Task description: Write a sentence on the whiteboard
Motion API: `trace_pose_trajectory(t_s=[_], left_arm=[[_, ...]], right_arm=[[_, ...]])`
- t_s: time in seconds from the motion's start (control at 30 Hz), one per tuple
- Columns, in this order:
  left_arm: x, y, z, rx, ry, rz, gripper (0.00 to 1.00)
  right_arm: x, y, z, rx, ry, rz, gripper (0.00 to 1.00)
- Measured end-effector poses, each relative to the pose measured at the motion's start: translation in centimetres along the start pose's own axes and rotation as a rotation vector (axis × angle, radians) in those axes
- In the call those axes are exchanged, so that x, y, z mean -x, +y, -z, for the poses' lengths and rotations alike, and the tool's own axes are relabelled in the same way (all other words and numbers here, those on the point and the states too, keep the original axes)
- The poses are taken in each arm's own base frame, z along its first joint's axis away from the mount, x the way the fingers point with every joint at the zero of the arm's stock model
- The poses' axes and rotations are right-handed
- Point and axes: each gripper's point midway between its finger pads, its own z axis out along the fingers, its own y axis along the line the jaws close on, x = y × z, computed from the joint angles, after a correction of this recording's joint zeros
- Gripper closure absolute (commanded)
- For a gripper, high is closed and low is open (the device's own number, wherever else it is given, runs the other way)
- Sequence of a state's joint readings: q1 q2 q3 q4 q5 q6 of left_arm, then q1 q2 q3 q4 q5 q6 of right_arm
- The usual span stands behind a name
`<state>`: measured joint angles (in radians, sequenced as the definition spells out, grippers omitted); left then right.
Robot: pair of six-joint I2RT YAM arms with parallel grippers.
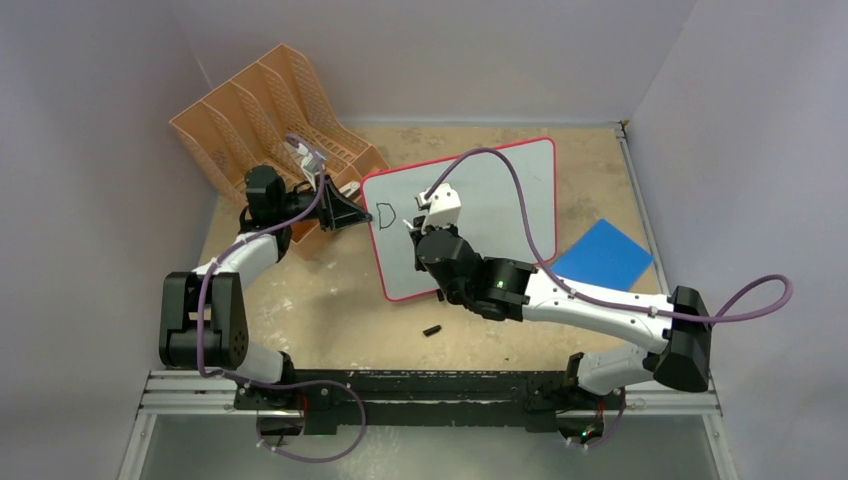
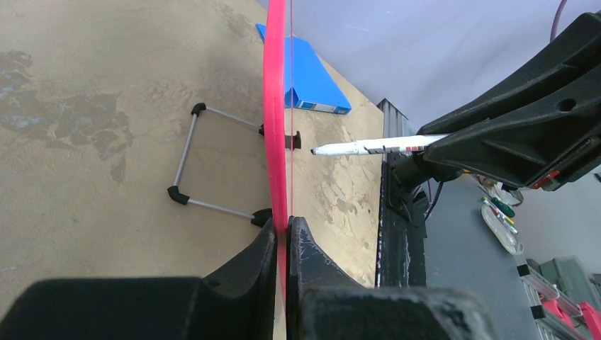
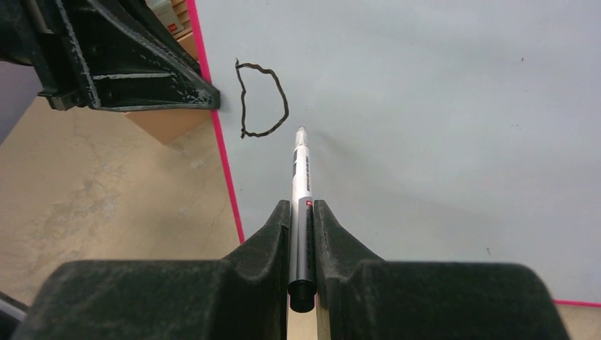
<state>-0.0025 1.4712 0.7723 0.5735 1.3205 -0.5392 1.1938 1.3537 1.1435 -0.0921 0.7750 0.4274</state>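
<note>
The whiteboard (image 1: 490, 215) with its red-pink frame stands tilted mid-table. Only a black letter "D" (image 1: 386, 214) is written near its top left; it also shows in the right wrist view (image 3: 261, 99). My left gripper (image 1: 352, 212) is shut on the board's left edge; the left wrist view shows the jaws (image 2: 287, 227) pinching the pink frame (image 2: 275, 106) edge-on. My right gripper (image 1: 420, 225) is shut on a white marker (image 3: 300, 184), its tip just right of the "D", at or very near the board surface (image 3: 425, 106). The marker also shows in the left wrist view (image 2: 368, 147).
An orange file rack (image 1: 270, 120) stands behind the left gripper. A blue square pad (image 1: 602, 255) lies right of the board. A small black cap (image 1: 432, 329) lies on the table in front of the board. The board's wire foot (image 2: 212, 159) rests on the table.
</note>
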Motion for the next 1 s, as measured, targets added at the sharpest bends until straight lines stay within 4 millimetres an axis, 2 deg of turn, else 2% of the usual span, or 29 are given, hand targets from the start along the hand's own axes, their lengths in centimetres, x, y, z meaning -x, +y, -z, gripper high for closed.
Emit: trace_pose_trajectory(t_s=[0.77, 1.0], left_arm=[[-0.1, 0.0, 0.0, 0.001, 0.001, 0.006, 1.00], [-0.1, 0.0, 0.0, 0.001, 0.001, 0.006, 1.00]], right_arm=[[0.9, 0.9, -0.2, 0.029, -0.035, -0.039, 1.00], [0.5, 1.3, -0.8, 0.029, -0.032, -0.036, 1.00]])
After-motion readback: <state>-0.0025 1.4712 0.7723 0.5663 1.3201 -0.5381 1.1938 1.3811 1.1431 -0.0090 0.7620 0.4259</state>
